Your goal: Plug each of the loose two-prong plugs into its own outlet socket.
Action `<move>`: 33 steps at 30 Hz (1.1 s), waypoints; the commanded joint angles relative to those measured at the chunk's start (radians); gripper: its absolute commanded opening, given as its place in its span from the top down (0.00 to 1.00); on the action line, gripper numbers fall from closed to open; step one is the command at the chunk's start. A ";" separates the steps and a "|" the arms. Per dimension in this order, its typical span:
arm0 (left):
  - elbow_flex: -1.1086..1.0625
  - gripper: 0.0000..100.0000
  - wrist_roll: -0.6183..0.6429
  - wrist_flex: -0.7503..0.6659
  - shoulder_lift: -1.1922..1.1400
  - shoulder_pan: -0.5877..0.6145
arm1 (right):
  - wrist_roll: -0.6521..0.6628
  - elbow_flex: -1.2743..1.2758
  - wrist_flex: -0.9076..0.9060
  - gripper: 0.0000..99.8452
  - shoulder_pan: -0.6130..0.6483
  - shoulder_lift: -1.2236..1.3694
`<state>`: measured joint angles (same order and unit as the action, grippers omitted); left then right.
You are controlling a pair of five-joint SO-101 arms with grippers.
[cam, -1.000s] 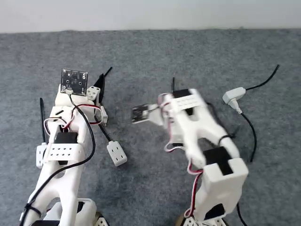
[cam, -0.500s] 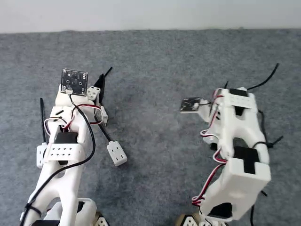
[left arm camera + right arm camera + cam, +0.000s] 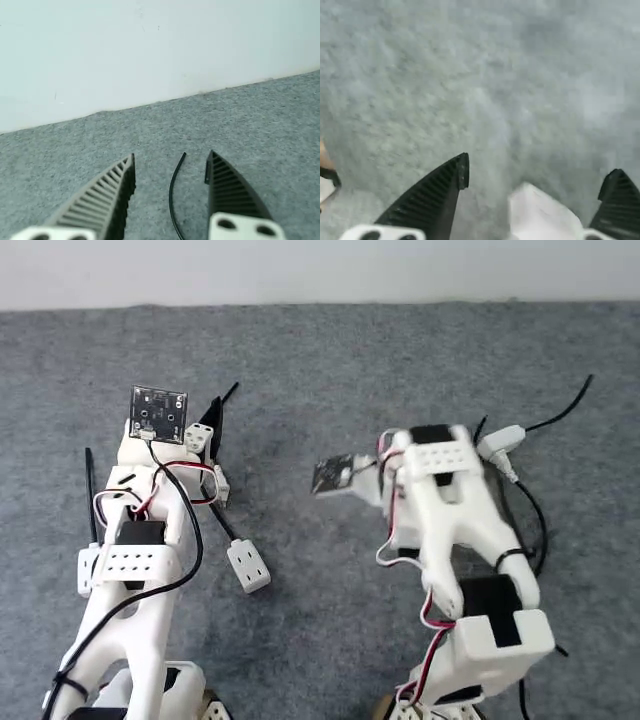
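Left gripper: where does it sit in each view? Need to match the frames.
High view: left gripper left of centre, just past the square camera board.
Left wrist view: left gripper open, with a black cable between its fingers.
Right wrist view: the open fingers here are the right gripper's.
Shared landmark: grey carpet.
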<state>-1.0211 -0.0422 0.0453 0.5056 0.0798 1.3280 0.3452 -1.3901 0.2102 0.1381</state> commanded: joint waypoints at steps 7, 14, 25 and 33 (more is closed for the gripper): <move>0.015 0.77 0.009 -0.032 0.003 -0.002 | -0.038 0.126 0.236 0.60 0.025 0.021; 0.012 0.77 0.009 -0.031 0.003 -0.002 | 0.008 -0.011 0.193 0.60 -0.160 0.120; 0.012 0.77 0.008 -0.029 0.005 -0.015 | 0.250 -0.511 -0.110 0.60 -0.690 0.392; 0.013 0.77 0.006 -0.031 0.005 -0.011 | 0.259 -0.605 -0.257 0.60 -0.659 0.435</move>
<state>-1.0211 -0.0422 0.0453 0.5056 0.0675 1.5735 -0.2071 -1.5927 -0.4787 0.5861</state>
